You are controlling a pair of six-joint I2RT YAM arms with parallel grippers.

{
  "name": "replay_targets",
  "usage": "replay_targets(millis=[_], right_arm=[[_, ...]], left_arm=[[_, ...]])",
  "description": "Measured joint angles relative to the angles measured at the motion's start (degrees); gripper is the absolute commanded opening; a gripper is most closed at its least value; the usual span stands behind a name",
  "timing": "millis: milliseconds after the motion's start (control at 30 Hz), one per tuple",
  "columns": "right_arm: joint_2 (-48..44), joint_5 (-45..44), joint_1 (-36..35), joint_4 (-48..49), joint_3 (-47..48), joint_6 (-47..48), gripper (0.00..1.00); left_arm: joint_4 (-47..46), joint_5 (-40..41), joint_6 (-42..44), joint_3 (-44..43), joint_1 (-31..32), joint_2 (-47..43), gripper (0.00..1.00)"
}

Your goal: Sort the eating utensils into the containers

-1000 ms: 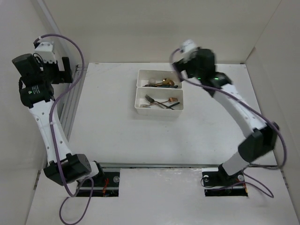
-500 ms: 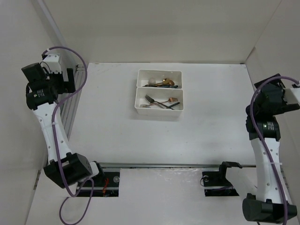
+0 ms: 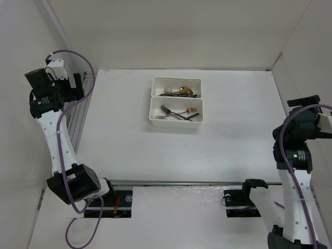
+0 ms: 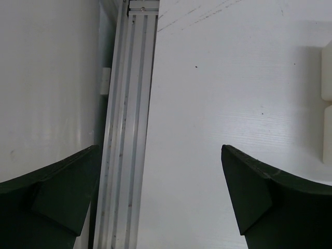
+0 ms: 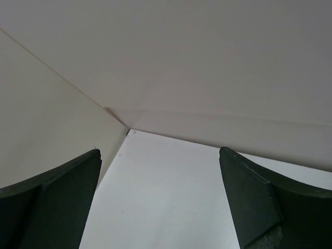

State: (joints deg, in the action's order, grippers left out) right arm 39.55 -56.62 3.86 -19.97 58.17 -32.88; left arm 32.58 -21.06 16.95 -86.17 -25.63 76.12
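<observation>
forks and spoons (image 3: 177, 112) lie in the two trays (image 3: 157, 83), none on the table (image 3: 155, 155); both arms' jaws gape empty, so sorting seems finished and the arms only need parking.

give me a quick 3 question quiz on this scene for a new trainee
1. True or false: the left gripper holds a fork.
2. The utensils lie: A in the white trays; B loose on the table; C on the rail.
3. Which tray holds the forks, the one nearer the robot or the farther one?

Key: 1 false, its jaws are open and empty. 2 A. 3 the nearer tray.
</observation>
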Motion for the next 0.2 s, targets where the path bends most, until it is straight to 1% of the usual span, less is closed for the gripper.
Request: replay_targets(millis=[100, 200], right_arm=[[0.11, 0.33, -1.25, 0.13, 0.00, 0.04, 1.00], [-0.22, 2.12, -1.64, 1.07, -0.02, 2.08, 1.00]], left_arm=[[-0.15, -0.11, -0.15, 0.79, 0.00, -0.74, 1.00], [-0.13, -0.17, -0.13, 1.46, 0.00, -1.73, 1.00]])
